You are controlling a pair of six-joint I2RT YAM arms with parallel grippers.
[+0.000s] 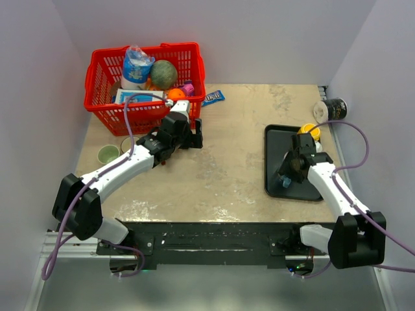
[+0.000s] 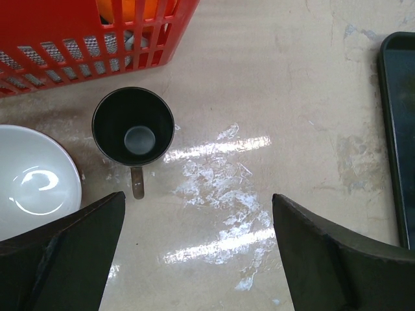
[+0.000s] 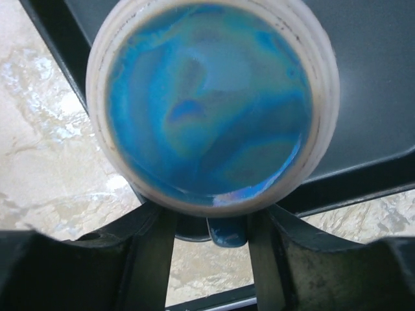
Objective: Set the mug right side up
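Grasping is the step in hand: the right gripper [image 3: 206,259] is set over the mug [image 3: 211,97], which stands base-up on the black tray [image 3: 369,78] at the counter's [image 1: 227,162] right. Its fingers flank the handle [image 3: 227,232]; whether a grip is made cannot be told. The left gripper [image 2: 194,253] is held wide open beside the red basket [image 2: 65,58]. A firm hold is needed next, then lifting and rolling over.

Soft, even overhead light; crisp from above, blurred up close.
White glare streaks the bench [image 2: 220,146] in the left wrist view, where the left pincer [image 2: 198,207] looms dark and blurred at the lower corners. In the right wrist view the mug [image 3: 207,103] fills the frame, out of focus, with an oily sheen.
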